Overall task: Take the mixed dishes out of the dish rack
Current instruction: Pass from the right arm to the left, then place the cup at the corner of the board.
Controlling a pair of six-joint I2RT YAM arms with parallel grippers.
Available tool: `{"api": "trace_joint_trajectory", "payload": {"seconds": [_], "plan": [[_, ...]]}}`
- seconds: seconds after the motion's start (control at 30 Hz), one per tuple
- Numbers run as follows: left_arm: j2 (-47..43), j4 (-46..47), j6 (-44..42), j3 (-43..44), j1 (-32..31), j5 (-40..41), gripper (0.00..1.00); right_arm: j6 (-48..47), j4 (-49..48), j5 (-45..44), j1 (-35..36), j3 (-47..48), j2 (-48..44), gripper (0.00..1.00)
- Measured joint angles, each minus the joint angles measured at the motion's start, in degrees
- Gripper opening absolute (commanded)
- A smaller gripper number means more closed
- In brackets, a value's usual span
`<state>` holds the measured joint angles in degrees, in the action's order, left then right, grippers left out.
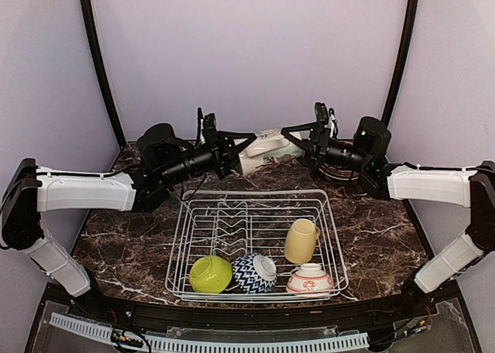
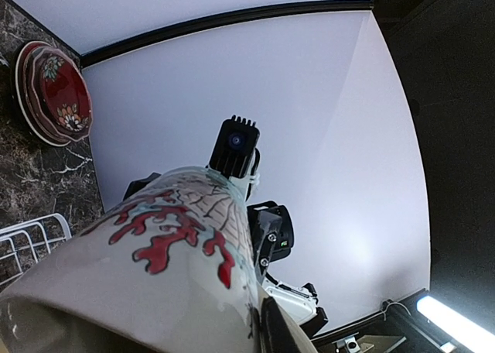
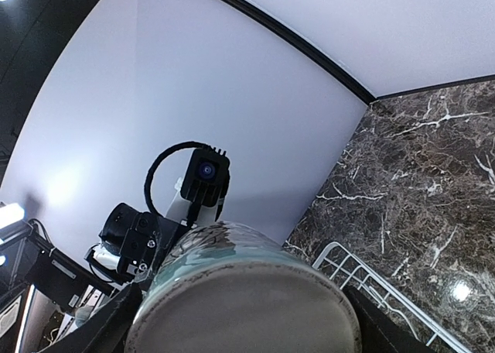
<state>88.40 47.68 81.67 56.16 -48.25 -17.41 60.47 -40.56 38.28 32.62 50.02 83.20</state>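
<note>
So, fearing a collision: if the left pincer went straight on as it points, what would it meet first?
The cream mug it grips; right behind that, probably the right pincer, which holds the mug's other end.

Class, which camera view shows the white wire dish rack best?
The top external view: the whole white wire dish rack shows, rim and prongs. The left wrist view catches only one corner; the right wrist view another.

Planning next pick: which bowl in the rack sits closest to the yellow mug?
The pink-and-white bowl, rightmost of three, beside the yellow mug; lime bowl and navy-zigzag bowl lie leftward.
</note>
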Motion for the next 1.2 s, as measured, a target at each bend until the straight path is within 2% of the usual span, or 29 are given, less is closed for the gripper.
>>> {"api": "trace_joint_trajectory", "payload": {"seconds": [0.07, 0.2, 0.3, 0.33, 0.63, 0.67, 0.87, 1.07, 1.2], "plan": [[-0.63, -1.92, -0.72, 0.63, 0.42, -0.15, 0.01, 0.55, -1.25, 0.52, 0.00, 0.55, 0.94, 0.58], [-1.79, -5.51, -1.42, 1.03, 2.12, -1.57, 0.01, 1.20, -1.86, 0.98, 0.28, 1.14, 2.43, 0.81], [-2.45, -7.30, -1.55, 1.03, 3.45, -3.58, 0.01, 0.55, -0.37, 1.16, 0.79, 2.21, 3.28, 0.97], [-2.67, -7.87, -1.49, 1.03, 3.78, -3.80, 0.01, -0.70, 0.63, 0.90, 1.01, 2.45, 3.39, 0.98], [-3.85, -17.84, -2.43, 1.03, 11.34, -2.69, 0.01, -9.44, 9.94, 0.24, 0.33, 4.00, 4.02, 0.99], [-4.09, -21.59, -3.85, 1.20, 13.64, -2.49, 0.01, -9.90, 10.47, 0.20, 0.11, 4.11, 4.00, 0.99], [-4.13, -31.93, -9.18, 5.53, 17.11, -4.48, 0.01, -14.43, 16.00, -2.32, -0.70, 4.13, 2.27, 0.99], [-4.37, -54.10, -23.67, 17.77, 23.12, -2.54, 0.01, -19.67, 21.35, -4.11, -0.76, 4.17, -0.63, 0.99], [-4.09, -72.74, -37.83, 29.46, 25.33, 4.72, 0.01, -22.60, 24.46, -5.33, -0.76, 4.20, -1.81, 0.99]]}}
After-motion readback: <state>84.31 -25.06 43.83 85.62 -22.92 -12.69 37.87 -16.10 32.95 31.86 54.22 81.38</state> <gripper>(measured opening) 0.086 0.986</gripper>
